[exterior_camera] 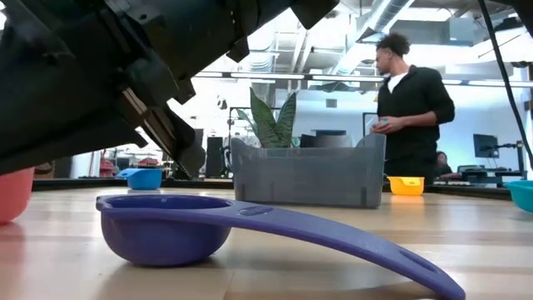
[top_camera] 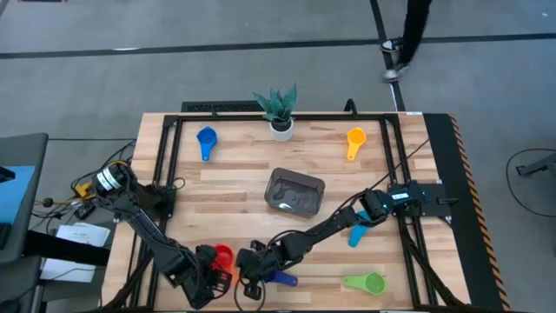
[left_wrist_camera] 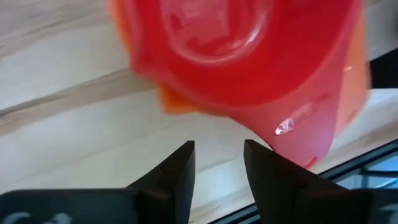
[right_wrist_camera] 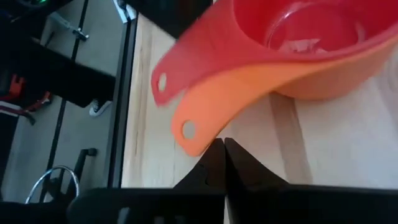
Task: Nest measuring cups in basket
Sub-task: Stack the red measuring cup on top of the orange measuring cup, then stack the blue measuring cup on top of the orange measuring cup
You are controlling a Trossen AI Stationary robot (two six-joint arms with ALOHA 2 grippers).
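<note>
A red measuring cup [right_wrist_camera: 298,31] sits nested in an orange one [right_wrist_camera: 323,78] near the table's front edge, left of the middle, their handles side by side. My left gripper [left_wrist_camera: 217,167] stands open just short of the pair, nothing between its fingers. My right gripper [right_wrist_camera: 224,148] is shut, its tips at the orange handle's end. A dark blue cup [exterior_camera: 166,227] rests open side up beside it, handle end on the table. The basket [top_camera: 294,192] stands mid-table. Blue [top_camera: 206,139], yellow [top_camera: 354,139], light blue [top_camera: 356,235] and green [top_camera: 369,283] cups lie apart. My right gripper's shut fingertips stand right at the free end of the orange cup's handle [right_wrist_camera: 189,132], coming at it slanting down from the table's right. Whether they touch it I cannot tell. The nested pair rests on the table.
A white pot with a green plant [top_camera: 279,111] stands at the far edge. The table's near left corner and frame rail [right_wrist_camera: 127,106] lie close to the nested cups. A person [exterior_camera: 410,100] stands beyond the table. Bare wood lies between the basket and the front cups.
</note>
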